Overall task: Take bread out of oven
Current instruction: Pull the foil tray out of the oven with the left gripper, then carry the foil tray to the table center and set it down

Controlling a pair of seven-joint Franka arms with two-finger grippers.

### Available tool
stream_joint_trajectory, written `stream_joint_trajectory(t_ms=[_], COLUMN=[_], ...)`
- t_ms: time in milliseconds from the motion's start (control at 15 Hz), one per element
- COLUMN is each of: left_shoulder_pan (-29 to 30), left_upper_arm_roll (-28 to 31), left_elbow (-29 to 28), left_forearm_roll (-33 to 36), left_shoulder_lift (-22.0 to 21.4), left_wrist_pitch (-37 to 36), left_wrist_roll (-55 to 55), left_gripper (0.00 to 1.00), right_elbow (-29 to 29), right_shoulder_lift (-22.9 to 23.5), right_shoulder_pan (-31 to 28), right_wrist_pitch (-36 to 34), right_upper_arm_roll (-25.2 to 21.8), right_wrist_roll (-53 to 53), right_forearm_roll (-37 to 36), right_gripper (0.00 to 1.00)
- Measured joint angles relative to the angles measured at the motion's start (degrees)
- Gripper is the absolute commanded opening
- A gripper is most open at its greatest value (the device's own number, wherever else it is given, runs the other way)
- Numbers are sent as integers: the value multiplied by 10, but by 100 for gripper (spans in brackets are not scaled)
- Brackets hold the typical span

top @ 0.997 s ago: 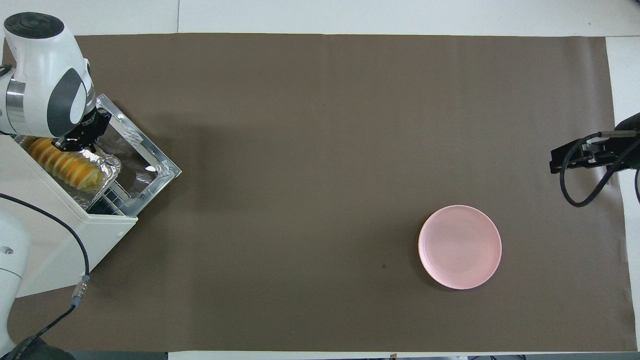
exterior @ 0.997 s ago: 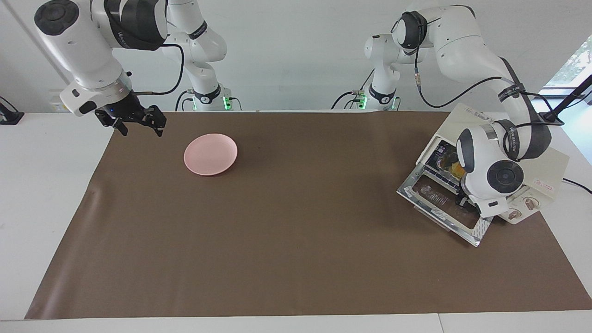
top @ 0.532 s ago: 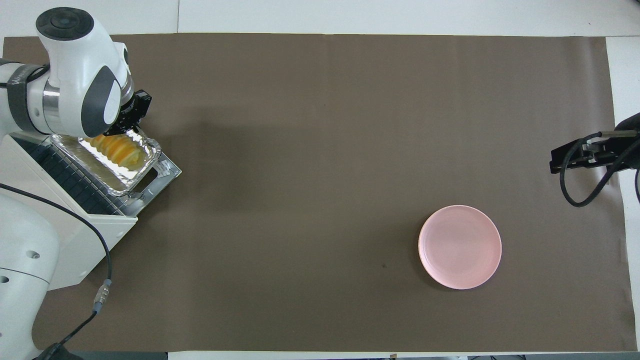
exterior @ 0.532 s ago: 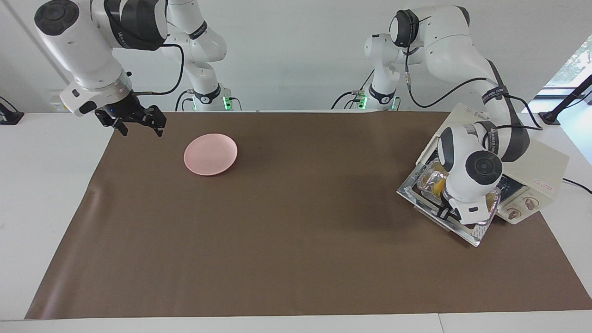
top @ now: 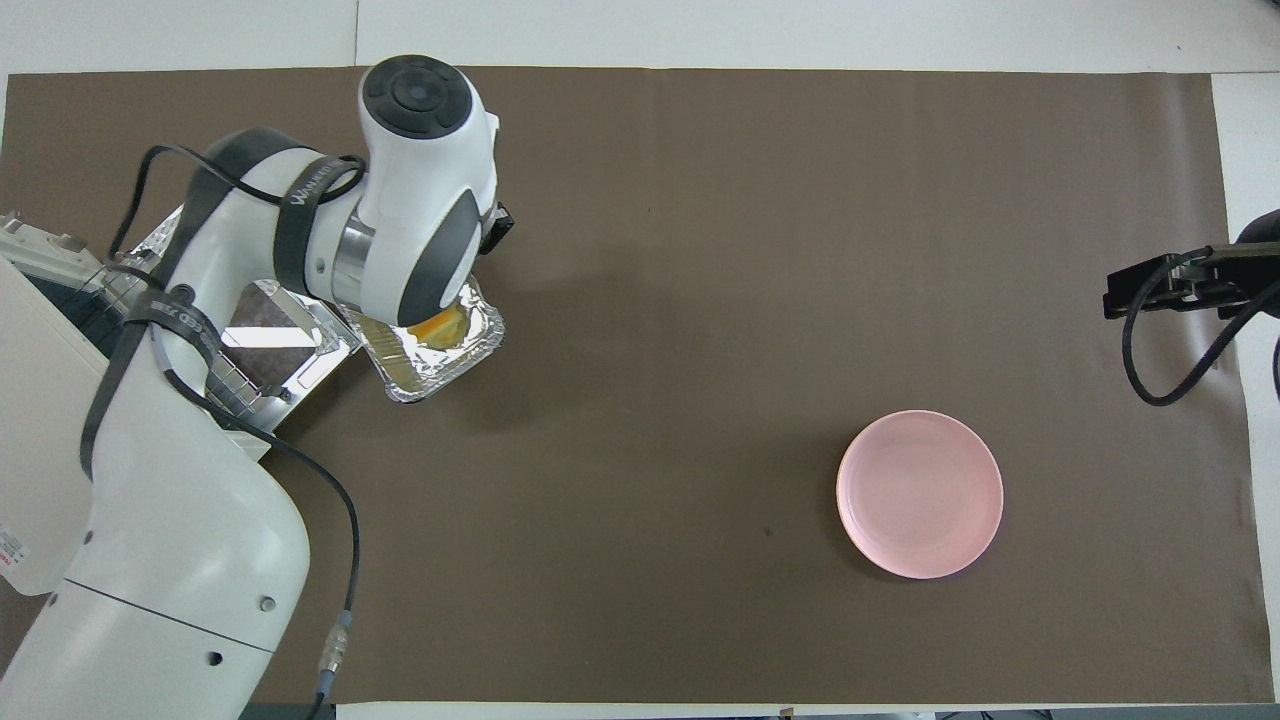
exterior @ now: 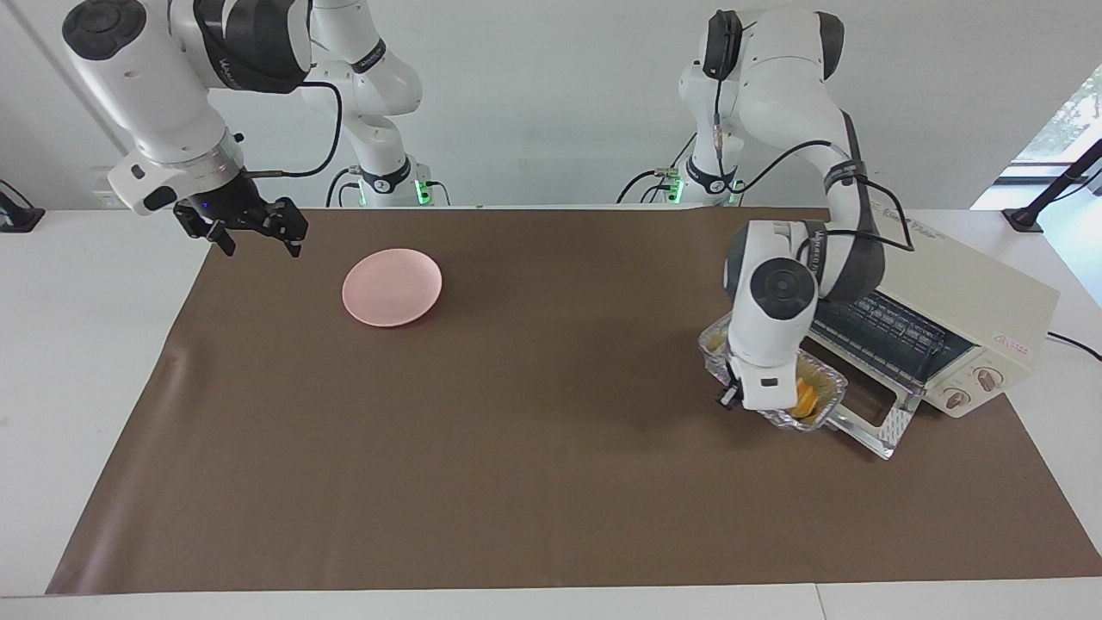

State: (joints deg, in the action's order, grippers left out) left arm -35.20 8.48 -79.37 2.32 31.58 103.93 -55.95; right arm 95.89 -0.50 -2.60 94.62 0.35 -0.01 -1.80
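The bread (exterior: 806, 397) lies in a crinkled foil tray (exterior: 825, 375), mostly hidden under my left wrist. My left gripper (exterior: 730, 396) is shut on the tray's rim and holds it outside the oven (exterior: 964, 288), over the mat beside the lowered glass door (exterior: 871, 417). In the overhead view the tray (top: 440, 362) shows a strip of bread (top: 446, 325) beside the door (top: 268, 338); the gripper's fingers are hidden there. The oven's wire rack is bare. My right gripper (exterior: 258, 238) waits open and empty above the mat's edge at the right arm's end.
A round pink plate (exterior: 392, 287) lies on the brown mat (exterior: 534, 448) toward the right arm's end; it also shows in the overhead view (top: 920, 493). The right gripper (top: 1110, 298) shows at that view's edge. The oven (top: 35, 400) stands at the left arm's end.
My left gripper has pulled the foil tray with the bread off the rack, across the lowered door and out over the mat. The right arm has not moved.
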Motion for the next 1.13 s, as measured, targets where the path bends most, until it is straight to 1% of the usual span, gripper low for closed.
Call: stream_joint_trajectory(t_ms=[199,399,665,864,997,1130], left_shoulder_pan=[-76,-120,-173,-195,-199,-199], left_upper_arm_roll=[1,1,1,3,5,6], left_elbow=[21,60,80,91,105,112], left_forearm_roll=[-22,-23,32,35,25,19], left_shoulder_lift=[3,21,48,75,100,115], left_wrist_pitch=[-3,1,27,28,28,23], left_wrist_roll=[-24,-30,-29,-33,-54,-63], left_gripper=[0,0,0,0,0,0], right_elbow=[0,0,5,16,21,24], right_shoulder_lift=[-3,-8,-10,-13,-14,-14], right_shoulder_pan=[0,1,1,1,0,0], right_wrist_pitch=[7,6,4,4,4,6], right_upper_arm_roll=[0,4,7,7,7,6], right_wrist_roll=[0,0,0,0,0,0], right_forearm_roll=[0,0,0,0,0,2], right_gripper=[100,100,100,100,100,100])
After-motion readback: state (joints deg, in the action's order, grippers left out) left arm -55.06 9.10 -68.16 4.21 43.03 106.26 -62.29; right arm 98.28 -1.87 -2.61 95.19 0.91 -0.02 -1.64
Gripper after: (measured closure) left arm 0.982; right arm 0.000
